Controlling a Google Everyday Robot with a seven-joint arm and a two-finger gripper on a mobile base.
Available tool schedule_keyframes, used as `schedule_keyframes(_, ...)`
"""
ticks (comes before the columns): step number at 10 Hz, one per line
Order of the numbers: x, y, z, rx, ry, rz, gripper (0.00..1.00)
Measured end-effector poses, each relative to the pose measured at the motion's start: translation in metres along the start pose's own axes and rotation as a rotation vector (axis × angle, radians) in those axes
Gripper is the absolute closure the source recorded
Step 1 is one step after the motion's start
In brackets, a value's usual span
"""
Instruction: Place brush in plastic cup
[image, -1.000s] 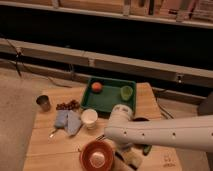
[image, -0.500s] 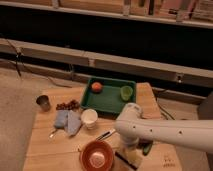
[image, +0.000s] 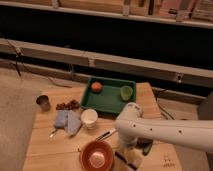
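Pale wood planks make the table (image: 45, 145), and on it I count one green tray (image: 107, 103), three cups, one bowl, one cloth, one long utensil and one brush. The floor at the left is grey, with thin cables lying on it, and behind the table run dark bands and pale ledges of a wall. In the tray lie one orange round thing (image: 96, 86) at the far left corner and one green cup (image: 126, 92) upright at the right side. A metal cup (image: 43, 102) stands near the left edge of the table, and beside it is a small dark cluster (image: 67, 105). The blue-grey cloth (image: 67, 121) lies just beside the white cup (image: 89, 118), which is upright in front of the tray. The red bowl (image: 96, 156) at the near edge holds something pale. The black-handled utensil (image: 107, 134) lies between the white cup and the bowl. One white arm (image: 165, 134) comes from the right and bends down; its gripper (image: 129, 151) is low over the table, right of the bowl. The brush (image: 135, 160), a pale block, is just under the gripper, at the near edge. How far the gripper is open, and whether it holds the brush, I cannot tell.
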Motion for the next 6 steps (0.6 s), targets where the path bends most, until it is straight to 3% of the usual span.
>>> schedule_keyframes(4, -0.0033, 0.0039, 0.0066, -0.011, 0.044, 0.035, 0.20)
schedule_keyframes(6, -0.0019, 0.0087, 0.0085, -0.015, 0.119, 0.086, 0.20)
